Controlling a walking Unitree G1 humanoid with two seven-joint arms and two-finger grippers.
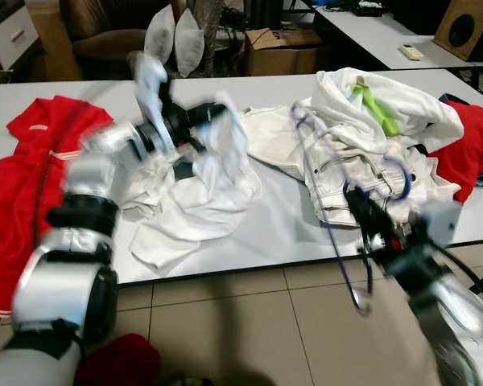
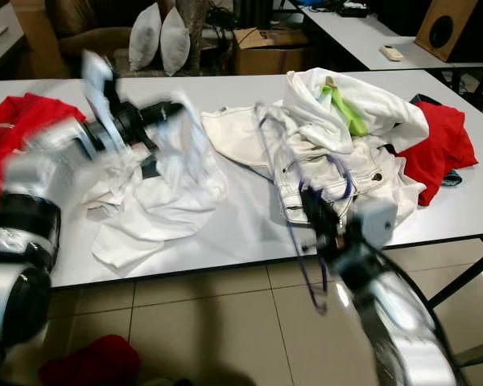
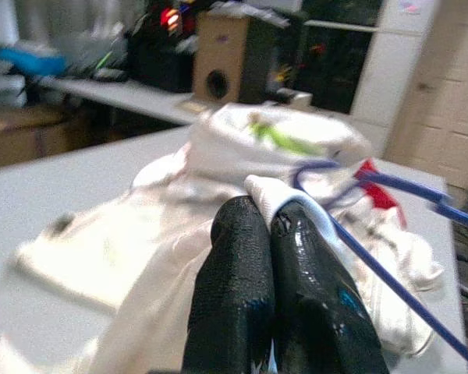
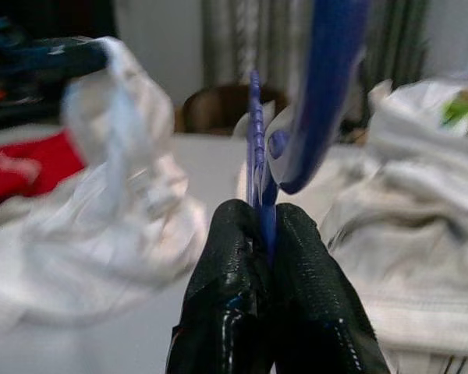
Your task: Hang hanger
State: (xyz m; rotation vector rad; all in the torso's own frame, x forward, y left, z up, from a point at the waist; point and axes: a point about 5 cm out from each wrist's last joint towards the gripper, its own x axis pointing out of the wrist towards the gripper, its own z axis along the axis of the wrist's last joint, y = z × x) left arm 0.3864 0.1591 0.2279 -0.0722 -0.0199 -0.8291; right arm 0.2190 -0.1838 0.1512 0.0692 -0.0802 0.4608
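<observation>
A thin blue hanger (image 1: 330, 217) stands over the table's front edge, with one corner low, below the edge. My right gripper (image 1: 361, 207) is shut on it; in the right wrist view the fingertips (image 4: 235, 234) pinch the blue hanger (image 4: 327, 93). A white shirt (image 1: 201, 193) lies crumpled on the white table (image 1: 282, 225). My left gripper (image 1: 203, 114) has lifted one part of it and is shut on the cloth. In the left wrist view a white fold (image 3: 269, 191) sits between the fingers (image 3: 238, 249). Both arms are motion-blurred.
A heap of white clothes with a green hanger (image 1: 376, 108) lies at the table's right. Red garments lie at the left end (image 1: 32, 169) and right end (image 1: 471, 149). A red item (image 1: 121, 360) is on the tiled floor. Behind stand a cardboard box (image 1: 282, 50), pillows and another table.
</observation>
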